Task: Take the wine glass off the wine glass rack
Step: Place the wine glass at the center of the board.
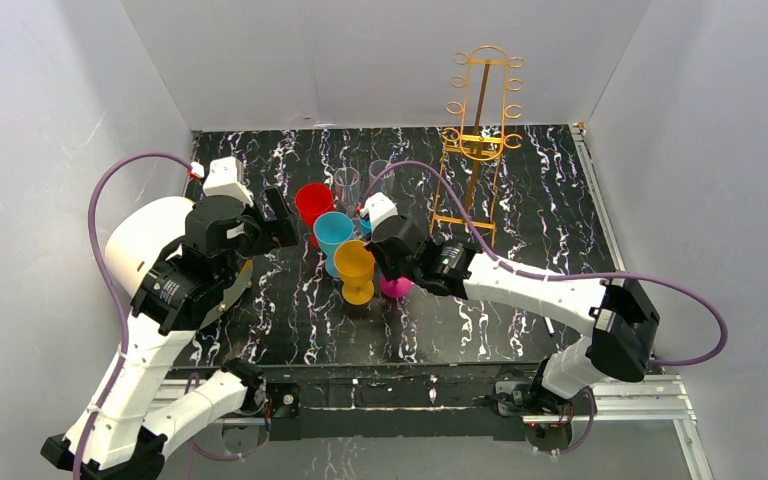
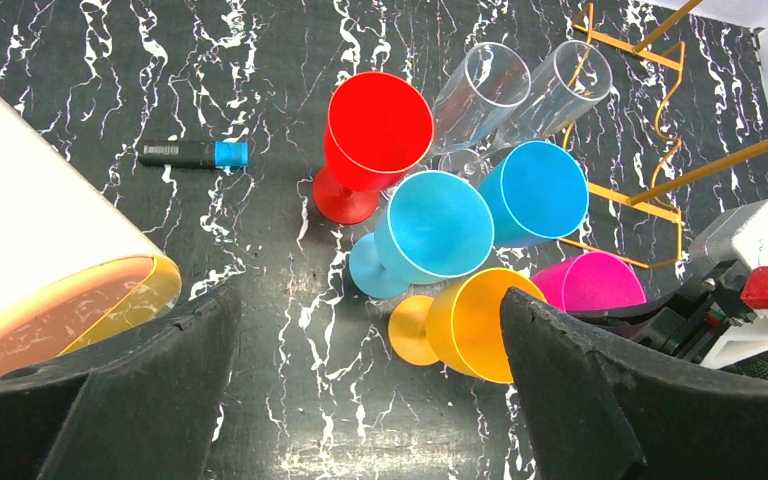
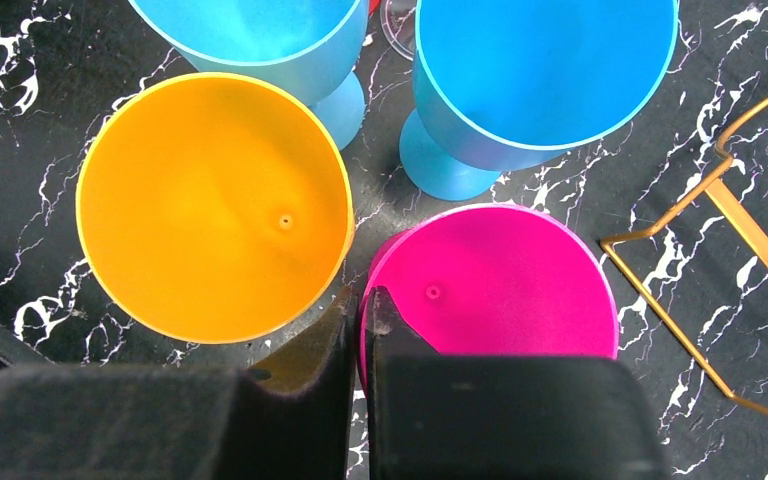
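The gold wire wine glass rack (image 1: 478,140) stands at the back right of the black marbled table (image 1: 520,210), and no glass hangs on the hooks that show. A pink wine glass (image 3: 500,280) stands upright, mouth up, beside an orange glass (image 3: 210,200). My right gripper (image 3: 360,305) is shut on the pink glass's rim, one finger inside the bowl and one outside. In the top view this gripper (image 1: 392,268) is low over the cluster of glasses. My left gripper (image 1: 278,225) is open and holds nothing, just left of the cluster.
Red (image 1: 313,203), blue (image 1: 333,233) and orange (image 1: 355,268) glasses crowd the middle, with a second blue glass (image 2: 535,190) and two clear flutes (image 2: 480,85) behind. The rack's base (image 3: 710,200) lies just right of the pink glass. A black-and-blue marker (image 2: 195,154) lies at the left.
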Tool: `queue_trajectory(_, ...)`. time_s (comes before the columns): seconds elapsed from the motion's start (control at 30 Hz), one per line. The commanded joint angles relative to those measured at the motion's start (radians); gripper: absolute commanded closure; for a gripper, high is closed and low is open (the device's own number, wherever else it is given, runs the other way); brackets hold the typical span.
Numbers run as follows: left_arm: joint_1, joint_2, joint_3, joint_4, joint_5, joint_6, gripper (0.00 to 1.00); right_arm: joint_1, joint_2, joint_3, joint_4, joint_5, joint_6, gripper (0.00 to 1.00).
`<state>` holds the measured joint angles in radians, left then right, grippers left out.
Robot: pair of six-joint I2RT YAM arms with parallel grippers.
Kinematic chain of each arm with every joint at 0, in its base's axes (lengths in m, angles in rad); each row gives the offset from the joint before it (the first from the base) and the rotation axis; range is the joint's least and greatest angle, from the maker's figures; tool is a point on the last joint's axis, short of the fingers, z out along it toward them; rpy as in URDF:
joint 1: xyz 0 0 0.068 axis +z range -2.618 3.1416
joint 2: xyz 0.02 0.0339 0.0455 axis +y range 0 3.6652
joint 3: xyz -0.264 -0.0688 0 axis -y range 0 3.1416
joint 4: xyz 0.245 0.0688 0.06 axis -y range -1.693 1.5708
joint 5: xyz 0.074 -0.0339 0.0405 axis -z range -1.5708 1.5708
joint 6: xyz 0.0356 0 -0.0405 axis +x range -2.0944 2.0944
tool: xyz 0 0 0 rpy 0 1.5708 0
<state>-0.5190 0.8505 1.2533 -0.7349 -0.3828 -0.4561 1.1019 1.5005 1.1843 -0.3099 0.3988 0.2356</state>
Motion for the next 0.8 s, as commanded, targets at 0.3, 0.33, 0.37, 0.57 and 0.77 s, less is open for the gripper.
queue_trajectory(0.3,0.005,0.004,0.009,-0.009,-0.015,0.02,0.02,0.005,-0.007,0.106,-0.036,0.022,-0.012,0.75)
queue_trajectory(0.33,0.005,0.005,0.01,-0.009,-0.015,0.02,0.02,0.006,-0.008,0.112,-0.043,0.022,-0.013,0.75)
queue_trajectory(0.37,0.006,0.005,0.012,-0.009,-0.012,0.022,0.02,0.006,-0.009,0.119,-0.052,0.021,-0.011,0.75)
queue_trajectory(0.57,0.005,0.01,0.015,-0.007,-0.011,0.027,0.02,0.007,-0.051,0.146,-0.096,0.03,0.003,0.74)
queue_trajectory(0.77,0.005,-0.002,0.009,-0.02,-0.014,0.04,0.02,0.006,-0.248,0.067,-0.124,0.038,0.054,0.68)
